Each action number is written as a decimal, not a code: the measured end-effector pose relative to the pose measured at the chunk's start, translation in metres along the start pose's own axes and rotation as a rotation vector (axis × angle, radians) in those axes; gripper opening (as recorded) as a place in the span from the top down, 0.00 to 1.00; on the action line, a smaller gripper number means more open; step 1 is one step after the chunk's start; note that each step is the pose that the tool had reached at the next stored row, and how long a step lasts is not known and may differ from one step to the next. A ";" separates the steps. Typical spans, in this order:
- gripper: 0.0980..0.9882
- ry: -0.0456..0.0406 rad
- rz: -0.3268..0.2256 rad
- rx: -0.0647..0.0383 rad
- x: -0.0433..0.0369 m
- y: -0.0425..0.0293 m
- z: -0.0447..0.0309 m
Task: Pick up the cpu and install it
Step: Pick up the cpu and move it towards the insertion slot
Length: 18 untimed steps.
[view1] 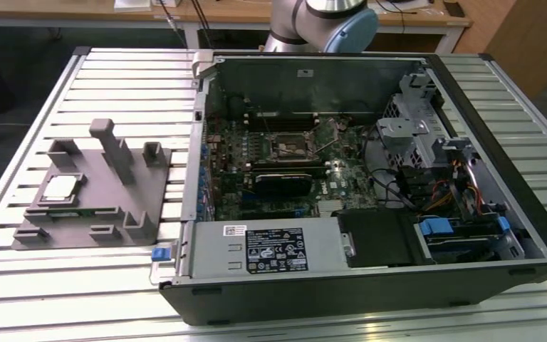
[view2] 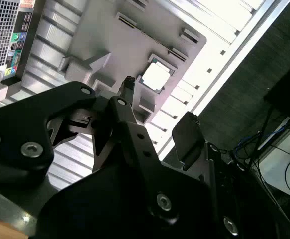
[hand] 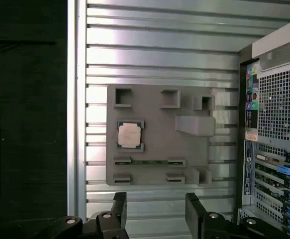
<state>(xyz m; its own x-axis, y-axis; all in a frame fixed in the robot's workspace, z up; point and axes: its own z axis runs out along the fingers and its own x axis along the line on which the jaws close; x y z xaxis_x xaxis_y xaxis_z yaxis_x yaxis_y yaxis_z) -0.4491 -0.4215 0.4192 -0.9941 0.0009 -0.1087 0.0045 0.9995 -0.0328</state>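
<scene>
Your gripper (hand: 156,213) holds its fingers (hand: 119,206) spread apart and empty, well clear of the cpu (hand: 129,135). The cpu lies flat in its pocket on the grey fixture (view1: 102,203), middle left of the exterior view, beside the open computer case (view1: 369,292).

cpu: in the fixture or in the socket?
In the fixture: the cpu lies flat in one of its pockets, outside the computer case.

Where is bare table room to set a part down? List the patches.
Free in the exterior view: slatted table behind the grey fixture; the strip in front of it; a thin lane between it and the computer case. Crowded: the fixture, with upright blocks and the cpu, and the case's inside.
</scene>
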 end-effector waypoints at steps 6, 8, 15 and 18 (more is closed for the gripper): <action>0.45 0.0001 0.000 0.000 0.0001 0.0000 0.0007; 0.45 0.0000 0.000 0.000 0.0001 0.0001 0.0008; 0.45 0.0000 0.000 0.000 0.0001 0.0001 0.0009; 0.45 0.0021 0.001 -0.006 0.0003 0.0001 0.0019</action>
<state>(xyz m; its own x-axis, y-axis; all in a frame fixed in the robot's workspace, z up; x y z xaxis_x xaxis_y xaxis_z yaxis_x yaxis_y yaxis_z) -0.4492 -0.4214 0.4173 -0.9943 0.0016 -0.1066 0.0045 0.9996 -0.0270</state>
